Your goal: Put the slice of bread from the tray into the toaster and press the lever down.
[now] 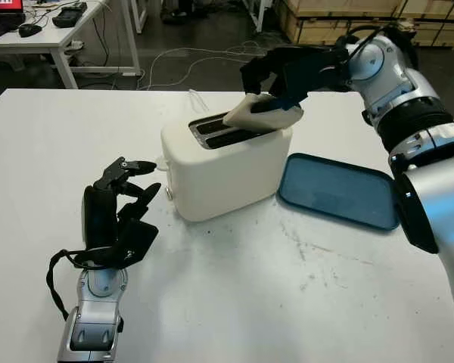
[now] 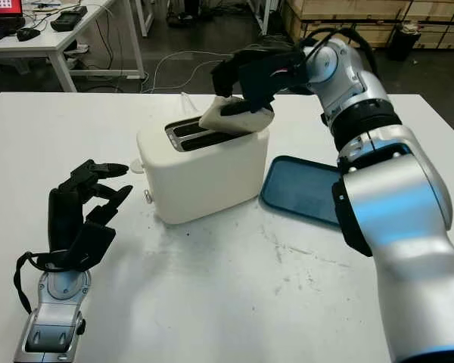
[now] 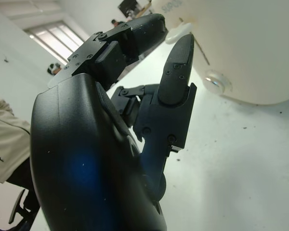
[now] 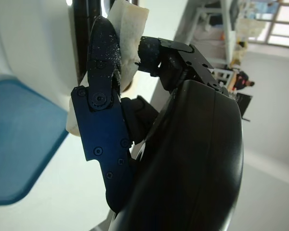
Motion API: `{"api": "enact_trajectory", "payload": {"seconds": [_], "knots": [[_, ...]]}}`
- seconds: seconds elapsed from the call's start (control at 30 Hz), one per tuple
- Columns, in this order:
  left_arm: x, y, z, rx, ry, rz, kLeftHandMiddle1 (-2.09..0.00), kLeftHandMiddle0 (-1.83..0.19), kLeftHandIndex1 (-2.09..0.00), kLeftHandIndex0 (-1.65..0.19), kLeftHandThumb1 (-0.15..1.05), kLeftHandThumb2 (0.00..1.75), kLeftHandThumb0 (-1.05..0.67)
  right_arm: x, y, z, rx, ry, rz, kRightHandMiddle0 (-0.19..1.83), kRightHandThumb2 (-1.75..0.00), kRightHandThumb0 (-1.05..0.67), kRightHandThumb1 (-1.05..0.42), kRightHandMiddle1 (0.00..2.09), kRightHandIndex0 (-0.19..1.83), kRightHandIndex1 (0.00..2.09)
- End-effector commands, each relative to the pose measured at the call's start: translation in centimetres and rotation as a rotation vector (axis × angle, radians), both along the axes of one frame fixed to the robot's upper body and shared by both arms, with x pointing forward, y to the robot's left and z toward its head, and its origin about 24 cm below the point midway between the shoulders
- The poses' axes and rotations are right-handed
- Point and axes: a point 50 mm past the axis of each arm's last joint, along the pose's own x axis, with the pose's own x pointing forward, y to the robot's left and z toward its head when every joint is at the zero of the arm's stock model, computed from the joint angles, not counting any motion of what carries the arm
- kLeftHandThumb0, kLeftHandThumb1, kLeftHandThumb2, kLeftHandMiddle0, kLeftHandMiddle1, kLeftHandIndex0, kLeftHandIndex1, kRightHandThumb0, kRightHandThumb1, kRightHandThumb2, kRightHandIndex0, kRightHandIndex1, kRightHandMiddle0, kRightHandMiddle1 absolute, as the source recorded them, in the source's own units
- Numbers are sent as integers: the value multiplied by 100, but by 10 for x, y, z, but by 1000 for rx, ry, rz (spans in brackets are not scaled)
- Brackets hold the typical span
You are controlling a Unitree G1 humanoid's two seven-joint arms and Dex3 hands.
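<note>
Gripping the bread slice (image 1: 263,113) over the toaster (image 1: 225,168) slots, seemingly touching, the right robot hand (image 1: 284,72) is clamped; blue tray (image 1: 340,190) bare.

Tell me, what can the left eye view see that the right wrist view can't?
The left eye view takes in the whole toaster with its two slots and the left hand, open, above the table beside the toaster. The right wrist view gives a close look at crumbs on the right hand's fingers. Both have the bread held by the right hand over the toaster, and the blue tray.
</note>
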Motion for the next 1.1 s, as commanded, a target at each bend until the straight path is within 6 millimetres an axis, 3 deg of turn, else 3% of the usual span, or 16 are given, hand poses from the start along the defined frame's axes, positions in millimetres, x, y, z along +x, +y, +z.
{"api": "enact_trajectory", "payload": {"seconds": [0.0, 0.7, 1.07], "knots": [[0, 0, -2, -3, 7, 0, -146, -62, -81, -67, 92, 4, -36, 1, -10, 1, -45, 16, -36, 79, -31, -55, -92, 175, 99, 175], [0, 0, -3, 10, 5, 7, -145, -62, -81, -67, 92, 4, -36, -2, -10, -1, -33, 70, -9, 83, -29, -56, -92, 175, 103, 175], [1, -2, -3, 0, 7, 3, -146, -63, -81, -67, 92, 4, -37, -6, 6, 0, -82, 17, 98, 82, -29, -54, -92, 175, 102, 175]]}}
